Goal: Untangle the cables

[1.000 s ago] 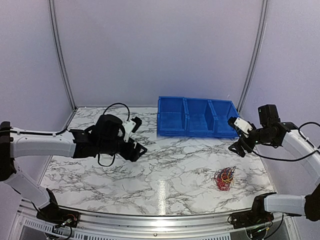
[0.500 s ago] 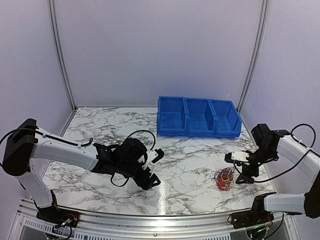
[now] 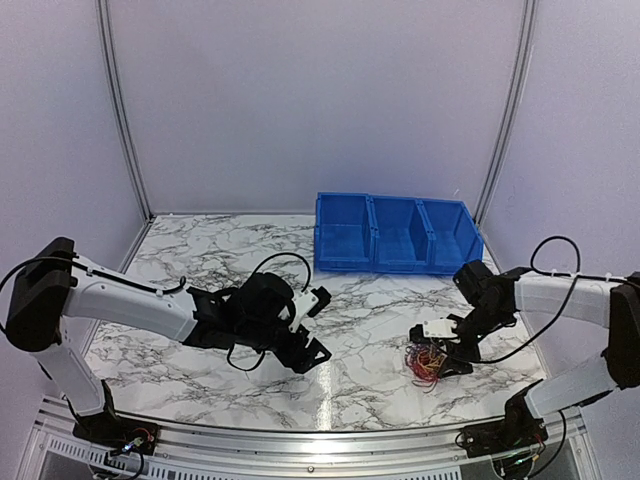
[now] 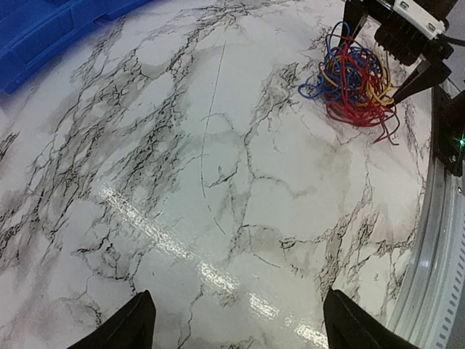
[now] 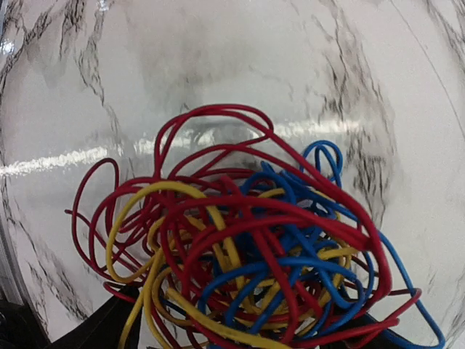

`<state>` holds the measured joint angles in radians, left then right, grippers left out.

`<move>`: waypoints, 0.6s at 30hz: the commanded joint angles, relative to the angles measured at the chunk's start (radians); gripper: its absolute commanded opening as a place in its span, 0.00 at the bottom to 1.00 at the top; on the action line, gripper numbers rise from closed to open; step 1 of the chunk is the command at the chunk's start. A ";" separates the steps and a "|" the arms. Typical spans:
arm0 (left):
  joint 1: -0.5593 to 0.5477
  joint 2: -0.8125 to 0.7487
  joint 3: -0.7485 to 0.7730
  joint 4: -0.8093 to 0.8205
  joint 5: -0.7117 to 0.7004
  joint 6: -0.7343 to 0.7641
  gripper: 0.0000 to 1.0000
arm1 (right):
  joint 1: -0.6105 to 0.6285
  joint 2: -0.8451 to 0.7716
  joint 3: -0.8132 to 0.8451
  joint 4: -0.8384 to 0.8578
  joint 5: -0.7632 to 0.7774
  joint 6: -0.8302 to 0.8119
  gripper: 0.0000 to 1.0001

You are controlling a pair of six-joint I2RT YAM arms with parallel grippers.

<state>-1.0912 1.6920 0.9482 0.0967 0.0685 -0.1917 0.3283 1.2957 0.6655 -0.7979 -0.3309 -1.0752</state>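
Observation:
The cables (image 3: 424,363) are a fist-sized tangle of thin red, yellow and blue wires lying on the marble table at the front right. The tangle fills the right wrist view (image 5: 254,254) and shows at the top right of the left wrist view (image 4: 354,81). My right gripper (image 3: 443,349) is down over the bunch and open. Its dark fingers (image 5: 109,323) stand on either side of the wires, and nothing is pinched. My left gripper (image 3: 317,328) hovers open over bare marble left of centre, well apart from the bunch. Nothing lies between its fingertips (image 4: 138,320).
A blue bin (image 3: 395,235) with three compartments stands at the back, right of centre; its edge shows in the left wrist view (image 4: 43,29). The metal table rail (image 4: 436,240) runs close beside the bunch along the near edge.
My right gripper dropped from near the bin down onto the bunch, which has shifted a little to the left. My left arm swung right and forward toward the table's middle.

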 commanded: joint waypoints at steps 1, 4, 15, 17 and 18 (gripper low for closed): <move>-0.003 -0.029 -0.047 0.090 -0.022 -0.035 0.83 | 0.191 0.077 0.108 0.161 -0.112 0.141 0.79; -0.003 -0.035 -0.058 0.100 -0.036 -0.043 0.83 | 0.225 0.105 0.171 0.188 -0.220 0.182 0.79; -0.004 0.036 0.022 0.115 0.072 -0.059 0.75 | 0.128 0.000 0.193 0.098 -0.262 0.205 0.81; -0.004 0.063 0.055 0.117 0.090 -0.061 0.74 | 0.117 -0.032 0.180 0.140 -0.261 0.238 0.72; -0.004 0.076 0.072 0.118 0.096 -0.063 0.75 | 0.114 -0.042 0.176 0.152 -0.262 0.245 0.67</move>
<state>-1.0912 1.7191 0.9485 0.1795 0.1131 -0.2485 0.4648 1.3190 0.8509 -0.6865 -0.5568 -0.8894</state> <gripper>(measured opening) 0.745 0.749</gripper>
